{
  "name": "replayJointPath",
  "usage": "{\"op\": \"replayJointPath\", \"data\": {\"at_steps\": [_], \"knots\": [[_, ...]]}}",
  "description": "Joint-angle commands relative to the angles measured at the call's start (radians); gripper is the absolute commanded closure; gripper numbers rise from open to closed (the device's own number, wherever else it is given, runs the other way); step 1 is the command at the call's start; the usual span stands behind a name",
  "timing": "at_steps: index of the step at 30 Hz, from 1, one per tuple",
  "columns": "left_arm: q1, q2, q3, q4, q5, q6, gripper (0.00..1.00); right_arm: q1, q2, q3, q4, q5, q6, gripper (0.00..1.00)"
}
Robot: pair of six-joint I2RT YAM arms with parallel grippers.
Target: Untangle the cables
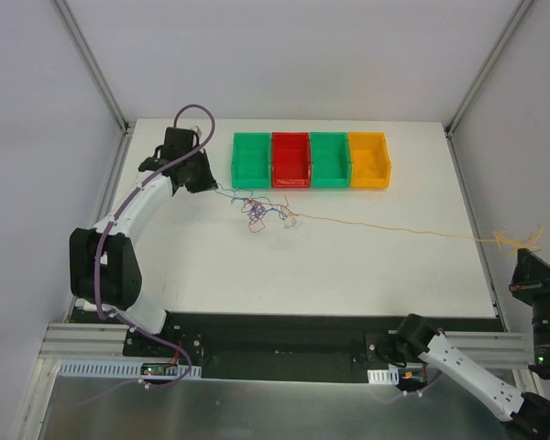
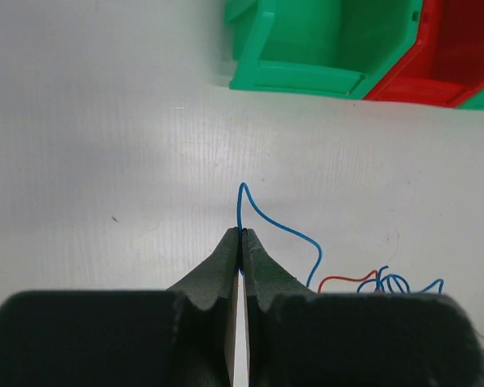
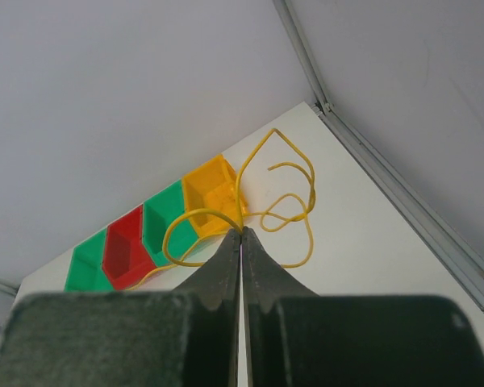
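My left tool (image 2: 242, 235) is clenched on the blue cable (image 2: 284, 228). My right tool (image 3: 240, 234) is clamped on the orange cable (image 1: 385, 227), which runs nearly straight past the right edge of the surface (image 1: 348, 275). The tangled cables (image 1: 266, 213) lie just in front of four bins: two green bins (image 1: 250, 177), one red bin (image 1: 291, 180) and one orange bin (image 1: 368, 181).

Left arm (image 1: 136, 203): white links, black joint housings.
Right arm (image 1: 467, 367): white link, black joints.
Hoses (image 1: 195, 105): purple-grey, along arms.
Left gripper (image 2: 242, 233): black, tapered fingers.
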Motion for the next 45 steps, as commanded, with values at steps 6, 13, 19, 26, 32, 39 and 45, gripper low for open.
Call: {"op": "replayJointPath", "data": {"at_steps": [6, 13, 19, 26, 32, 39, 45], "knots": [[0.08, 0.048, 0.037, -0.02, -0.012, -0.019, 1.0, 0.085, -0.028, -0.021, -0.019, 0.114, -0.011, 1.0], [0.161, 0.052, 0.048, -0.031, 0.0, -0.031, 1.0, 0.099, -0.063, 0.0, -0.012, 0.142, -0.032, 1.0], [0.168, 0.063, 0.06, -0.02, 0.158, -0.034, 1.0, 0.121, -0.025, -0.11, -0.019, 0.064, 0.078, 1.0], [0.085, 0.075, 0.046, 0.084, 0.482, 0.029, 0.6, 0.128, 0.325, -0.383, 0.249, -0.304, 0.168, 1.0], [-0.064, -0.001, 0.059, 0.136, 0.656, 0.161, 0.26, 0.122, 0.667, -0.394, 0.35, -0.482, 0.279, 1.0], [-0.271, 0.018, 0.043, 0.263, 0.941, 0.129, 0.3, 0.009, 0.755, -0.359, 0.432, -0.818, 0.279, 1.0], [-0.288, 0.047, 0.036, 0.263, 0.916, 0.112, 0.34, -0.045, 0.775, -0.463, 0.479, -0.961, 0.294, 0.91]]}}
